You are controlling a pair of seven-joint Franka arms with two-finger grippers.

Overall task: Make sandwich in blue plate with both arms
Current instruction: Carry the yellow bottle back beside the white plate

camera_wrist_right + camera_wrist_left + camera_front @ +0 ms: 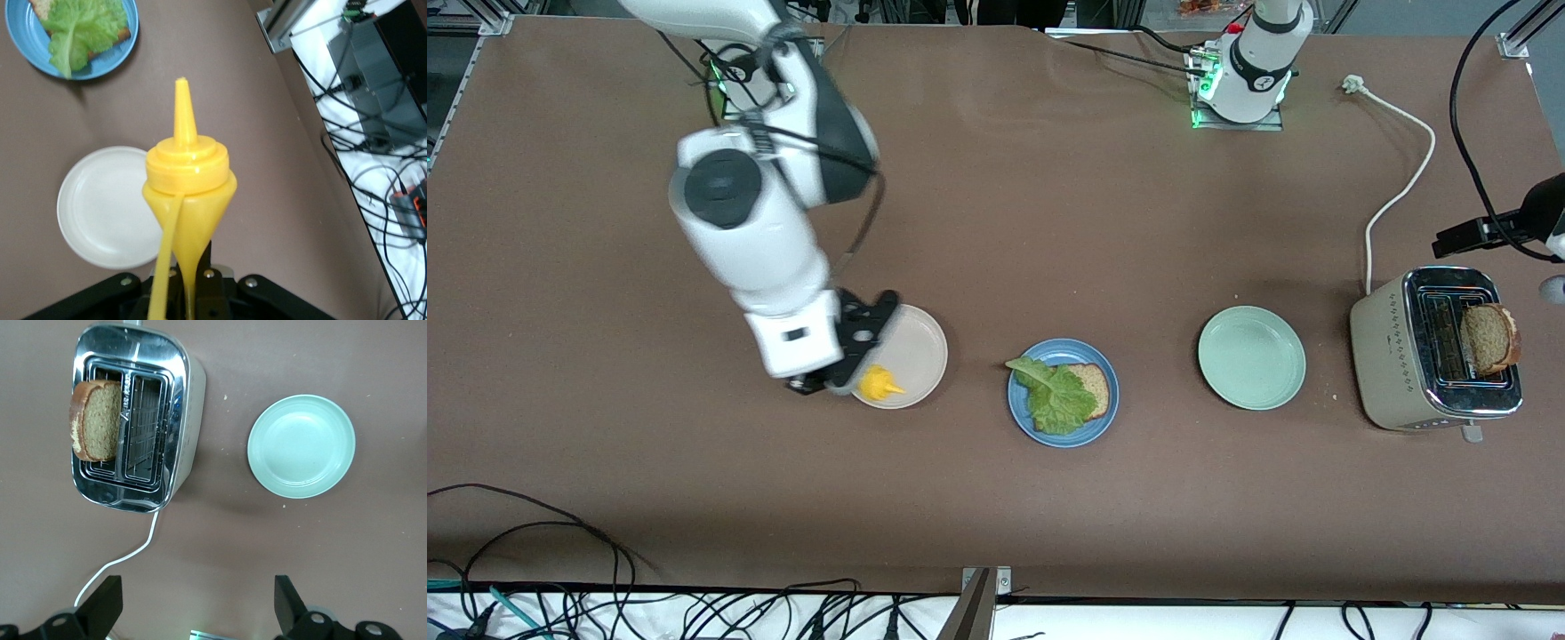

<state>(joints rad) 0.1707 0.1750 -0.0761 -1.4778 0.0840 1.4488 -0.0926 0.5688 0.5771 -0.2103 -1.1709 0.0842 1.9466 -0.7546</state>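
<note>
- The blue plate (1021, 414) sits mid-surface between the beige plate (919, 347) and the mint plate (1251, 357), within reach of both arms.
- On it lie one bread slice (1095, 389) and a lettuce leaf (1056, 394) draped over most of it; the sandwich is half built and lacks its top slice.
- The right tool (845, 378) is over the table beside the beige plate, clenched on a yellow squeeze bottle (188, 193). The right wrist view shows the bottle's narrow end between the fingers, cap and nozzle pointing away from the camera.
- Held this way, the nozzle could be tipped toward the lettuce, or the bottle could be going back onto the bare table beside the beige plate. I cannot tell which.
- The second slice (1487, 338) stands in the toaster (1396, 364) at the left arm's end of the surface, sticking up out of the slot and so easy to pinch from above.
- The left tool (198, 607) hangs above the surface near the toaster and mint plate, its fingers spread wide and grasping nothing, probably readied for that slice.
- The toaster's white cord (1396, 191) trails toward the left base, clear of the plates.
</note>
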